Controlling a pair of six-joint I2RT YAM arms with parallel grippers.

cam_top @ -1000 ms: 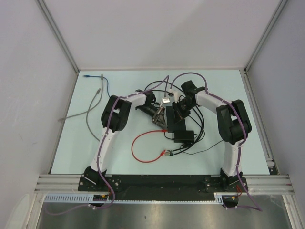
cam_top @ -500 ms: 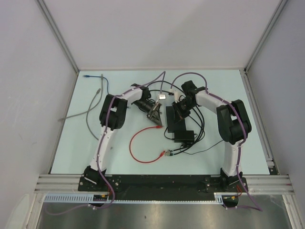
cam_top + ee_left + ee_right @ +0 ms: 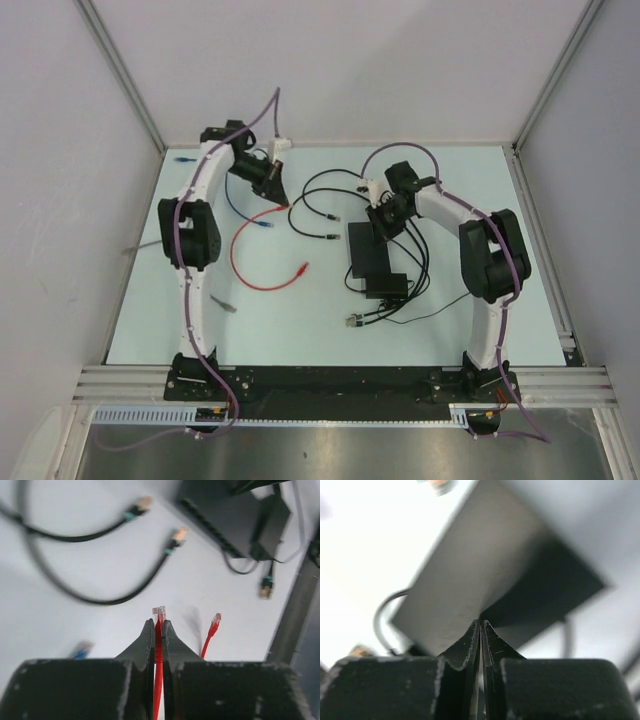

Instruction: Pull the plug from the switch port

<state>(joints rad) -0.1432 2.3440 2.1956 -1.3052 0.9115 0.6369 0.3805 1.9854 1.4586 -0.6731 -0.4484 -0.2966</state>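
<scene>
Red and thin, the network cable (image 3: 158, 680) is pinched in the left gripper (image 3: 158, 625). Its two black fingers are closed tight on the cable just behind the clear plastic plug (image 3: 159, 612), which sticks out past the fingertips, free in the air. From above, this gripper is at the left part of the pale table (image 3: 480, 320), well apart from the flat black rectangular switch (image 3: 366, 250). The switch lies near the middle, with a smaller black box (image 3: 386, 285) just beside it on the near side, so the plug looks already out of the port. The right gripper (image 3: 481, 623) is closed with nothing between its fingers, and its tips are moving just above the top of the switch, no longer keeping it down. The plug is likely light and hard, with a thin latch that can break, and the cable is soft and gives no support. The safe hold is on the plug body or just behind it, not far along the cable.
</scene>
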